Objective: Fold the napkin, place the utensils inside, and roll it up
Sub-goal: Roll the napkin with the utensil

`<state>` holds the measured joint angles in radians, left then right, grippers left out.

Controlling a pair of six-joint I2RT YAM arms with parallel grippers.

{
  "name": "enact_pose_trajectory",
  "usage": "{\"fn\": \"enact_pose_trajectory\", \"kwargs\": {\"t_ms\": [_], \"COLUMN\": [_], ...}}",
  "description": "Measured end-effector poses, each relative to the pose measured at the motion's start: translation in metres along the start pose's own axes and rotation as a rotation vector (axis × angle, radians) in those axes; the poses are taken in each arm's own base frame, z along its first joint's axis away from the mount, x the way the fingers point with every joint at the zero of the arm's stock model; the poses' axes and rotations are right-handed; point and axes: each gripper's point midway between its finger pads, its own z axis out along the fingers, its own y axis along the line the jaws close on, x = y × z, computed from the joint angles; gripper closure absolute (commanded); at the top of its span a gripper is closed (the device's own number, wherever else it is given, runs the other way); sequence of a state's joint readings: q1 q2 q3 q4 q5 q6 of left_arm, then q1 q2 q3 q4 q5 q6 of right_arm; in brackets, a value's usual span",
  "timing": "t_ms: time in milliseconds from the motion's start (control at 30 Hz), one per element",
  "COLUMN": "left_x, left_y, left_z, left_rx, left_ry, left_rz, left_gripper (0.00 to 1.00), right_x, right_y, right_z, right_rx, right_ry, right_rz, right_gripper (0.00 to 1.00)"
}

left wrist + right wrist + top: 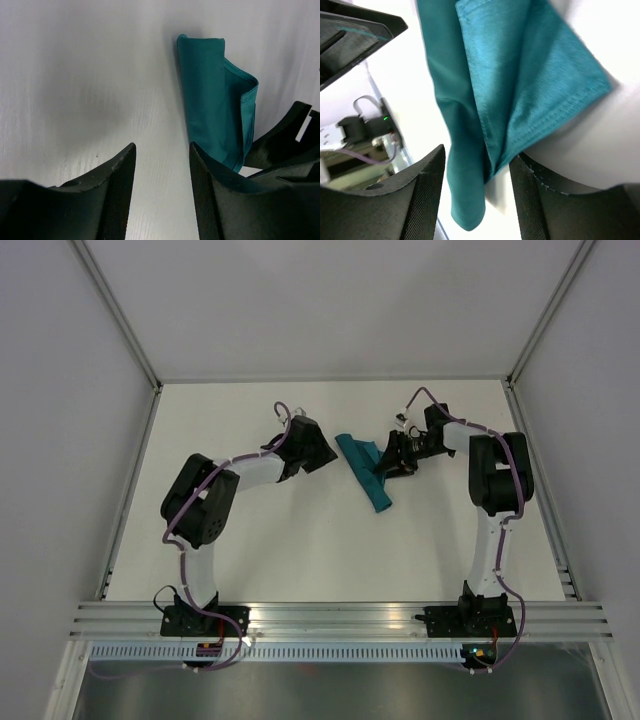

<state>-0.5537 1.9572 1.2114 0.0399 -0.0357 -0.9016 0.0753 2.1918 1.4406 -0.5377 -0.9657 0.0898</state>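
Note:
The teal napkin (365, 472) lies on the white table as a long, narrow folded bundle, running diagonally between the two arms. In the left wrist view the napkin (215, 95) shows layered edges at its far end. My left gripper (162, 146) is open over bare table, and the bundle starts just past its right finger. My right gripper (479, 152) is open with its jaws either side of the napkin (520, 75), whose hanging end sits between them without being squeezed. In the top view the left gripper (326, 454) and right gripper (385, 466) flank the cloth. No utensils are visible.
The table is bounded by white walls with metal rails (130, 480) along its left and right sides, and both arm bases sit on the near aluminium rail (340, 615). The right arm's dark fingers (287, 137) show at the right edge of the left wrist view.

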Motion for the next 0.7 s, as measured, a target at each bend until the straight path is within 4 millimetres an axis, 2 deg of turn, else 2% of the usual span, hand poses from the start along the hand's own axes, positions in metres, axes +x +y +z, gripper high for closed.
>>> {"fn": "enact_pose_trajectory", "kwargs": {"t_ms": [267,433,533,700], "left_x": [0.008,0.017,0.015,0.017], "left_y": [-0.012,-0.015,-0.021,-0.021], "left_z": [0.024,0.035,0.039,0.040], "left_rx": [-0.004,-0.011,-0.007,-0.019], "left_ry": [0.011,0.029,0.027,0.030], "left_rz": [0.005,0.000,-0.005,-0.006], "left_gripper": [0.50,0.51,0.51,0.50], "right_x": [-0.011,-0.030,-0.037,-0.018], "right_y": [-0.009,0.011,0.025,0.063], "right_z": [-0.024,-0.051,-0.060,-0.024], "right_rx": [0.214,0.319,0.386,0.476], "right_ry": [-0.092,-0.183,-0.226,-0.188], "right_rz": [-0.098,-0.259,-0.368,-0.609], "right_gripper": [0.40,0.43,0.43,0.43]}}
